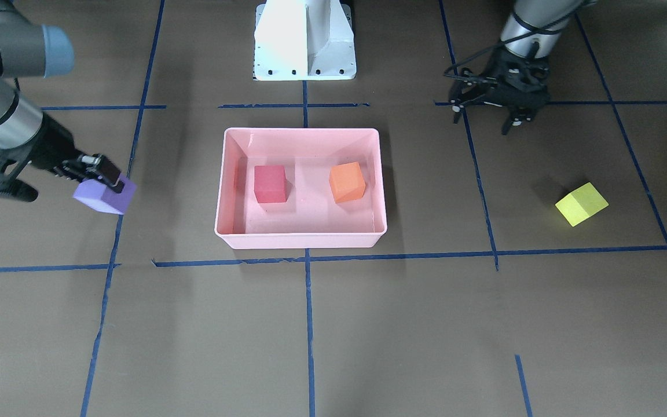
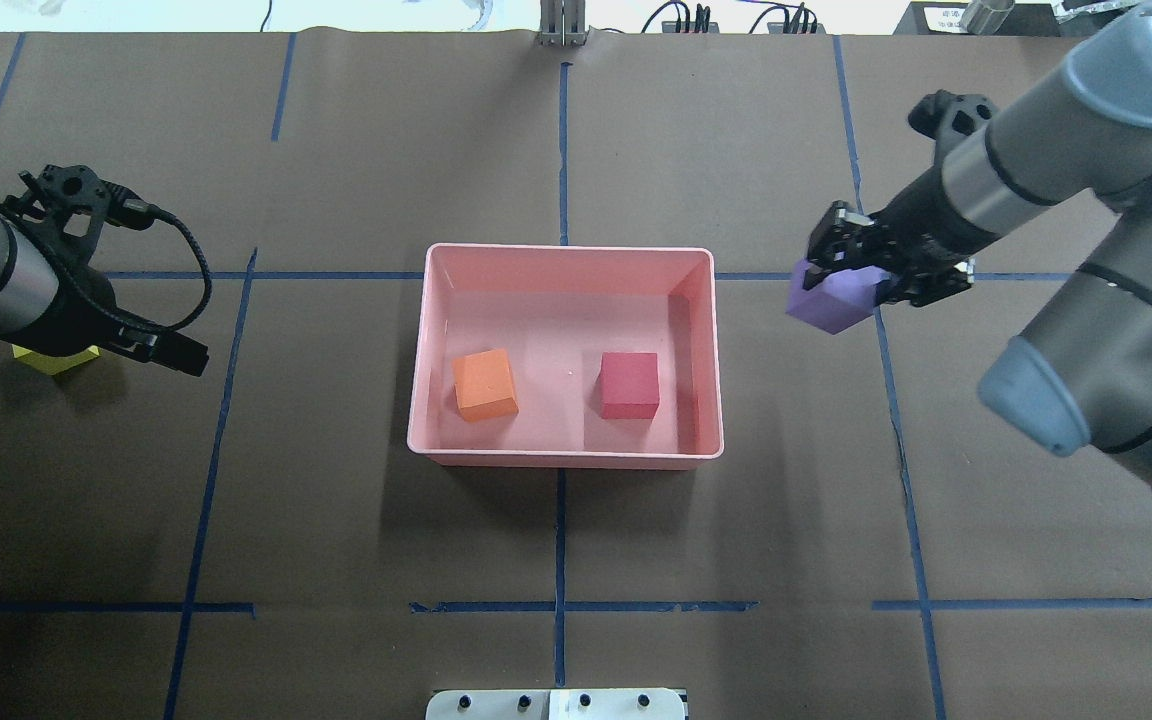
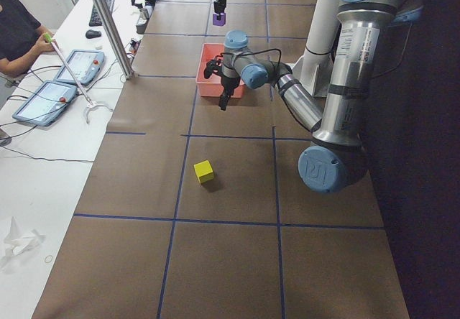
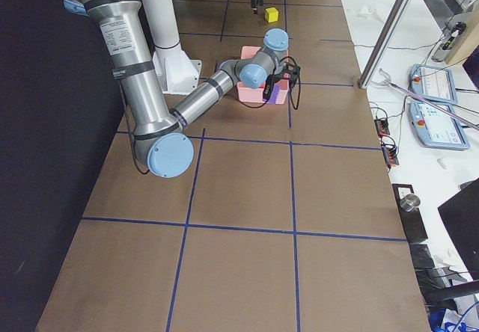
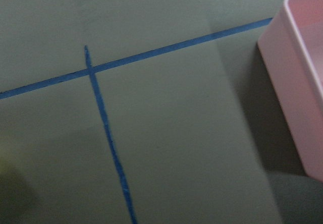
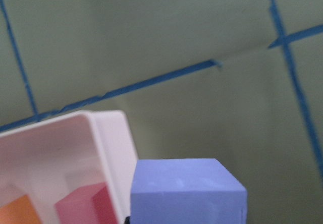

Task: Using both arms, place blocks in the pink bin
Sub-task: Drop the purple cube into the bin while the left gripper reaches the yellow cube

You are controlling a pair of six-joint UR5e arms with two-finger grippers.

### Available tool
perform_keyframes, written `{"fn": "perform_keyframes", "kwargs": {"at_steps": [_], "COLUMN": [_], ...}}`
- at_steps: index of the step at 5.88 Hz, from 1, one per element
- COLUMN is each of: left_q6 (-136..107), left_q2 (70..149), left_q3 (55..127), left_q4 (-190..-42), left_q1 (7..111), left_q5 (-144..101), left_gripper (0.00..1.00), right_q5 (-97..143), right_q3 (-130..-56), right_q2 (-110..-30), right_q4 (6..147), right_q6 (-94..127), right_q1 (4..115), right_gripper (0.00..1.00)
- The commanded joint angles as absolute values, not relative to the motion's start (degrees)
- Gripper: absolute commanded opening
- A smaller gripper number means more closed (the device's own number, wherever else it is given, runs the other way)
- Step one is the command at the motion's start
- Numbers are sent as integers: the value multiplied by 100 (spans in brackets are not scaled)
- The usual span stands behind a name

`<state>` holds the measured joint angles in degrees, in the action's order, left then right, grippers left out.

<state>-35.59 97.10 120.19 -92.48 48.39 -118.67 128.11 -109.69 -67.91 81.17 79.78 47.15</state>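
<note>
The pink bin (image 1: 301,242) (image 2: 566,460) sits mid-table and holds the red block (image 1: 270,183) (image 2: 630,384) and the orange block (image 1: 347,182) (image 2: 485,384). My right gripper (image 1: 110,182) (image 2: 841,275) is shut on the purple block (image 1: 105,196) (image 2: 829,298) (image 6: 186,191) and holds it above the table just outside the bin's end wall. My left gripper (image 1: 484,119) is open and empty, apart from the bin. The yellow-green block (image 1: 581,204) (image 3: 204,171) lies on the table on that side; the left arm partly hides it in the overhead view (image 2: 56,360).
The white pedestal (image 1: 304,40) stands behind the bin. Blue tape lines cross the brown table. A side table with tablets (image 3: 50,93) and a seated operator (image 3: 18,31) is beyond the edge opposite the pedestal. The left wrist view shows the bin's corner (image 5: 303,82).
</note>
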Motion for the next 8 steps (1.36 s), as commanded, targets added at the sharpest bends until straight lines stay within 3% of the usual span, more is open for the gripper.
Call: {"fn": "perform_keyframes", "kwargs": {"at_steps": [1,3,5,6,7,8], "left_q6": [-2527,-1840,-1741,-1497,-850,-470], "left_q2": [9668,9668,9659,9659,9659,9668], "left_q3": [11367,10848,9744,9590,9476,9318], "left_q4": [-9290,-9316,-10915,-11203,-11206,-11223], "left_q1": [5499,5765,5792,5818,5879,5889], "left_q5": [-12373,-12392,-12585,-12612,-12595,-12577], "left_gripper": [100,100,100,100,100,100], "right_q5": [11504,10648,10275,10205,10074,10055], "right_q3": [-10978,-10470,-9978,-9889,-9879,-10018], "right_q2": [-5936,-5364,-5037,-5019,-5027,-5027], "right_q4": [8183,8183,8165,8174,8183,8183], "right_q6": [9277,9728,9800,9800,9756,9721], "right_q1": [3346,2631,2444,2435,2391,2399], "right_gripper": [0,3,5,44,99,100]}}
